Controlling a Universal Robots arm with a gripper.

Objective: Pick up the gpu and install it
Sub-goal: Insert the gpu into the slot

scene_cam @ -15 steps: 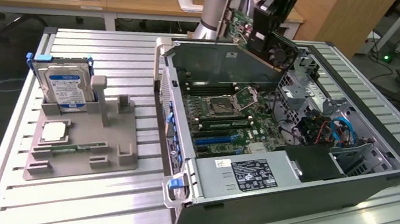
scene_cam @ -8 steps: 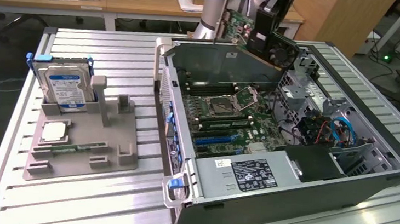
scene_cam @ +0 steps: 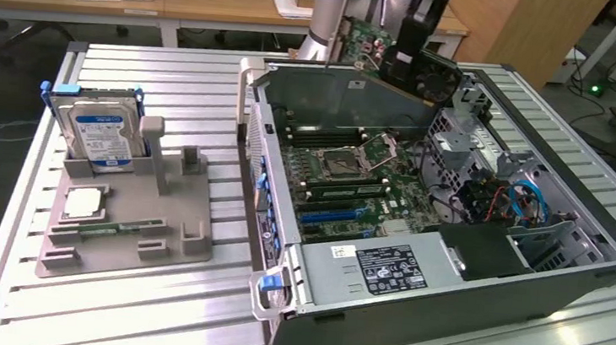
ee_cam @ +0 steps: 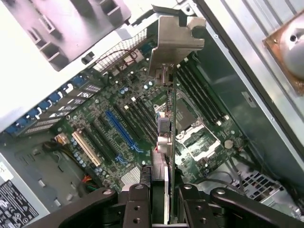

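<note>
Gripper (scene_cam: 407,57) pinching the gpu (scene_cam: 368,41), one finger (ee_cam: 138,202) on each face, card seen edge-on between them from the wrist view

Held in the air above the far rim of the open PC case (scene_cam: 569,274), touching nothing inside. Hanging over the CPU socket (scene_cam: 345,164) end of the motherboard (scene_cam: 396,200), not over the expansion slots

Pale metal bracket (ee_cam: 176,35) at the card end farthest from the fingers; in the exterior view, on the side toward the exterior view's left, i.e. toward the case's rear panel (scene_cam: 256,146)

Key relation: blue PCIe slot (scene_cam: 333,215) well below the card and offset toward the camera side in the exterior view, near the power supply (scene_cam: 383,269). Card's long axis looks turned well off the slot's run, bracket end facing the rear panel, judging by the exterior view only; exact alignment not readable. From the wrist, blue slot (ee_cam: 122,131) off to one side of the card edge, not under it

Parts fixture (scene_cam: 127,231) on the exterior view's left with the blue-label hard drive (scene_cam: 102,134) standing in it, well apart from the gripper
</note>
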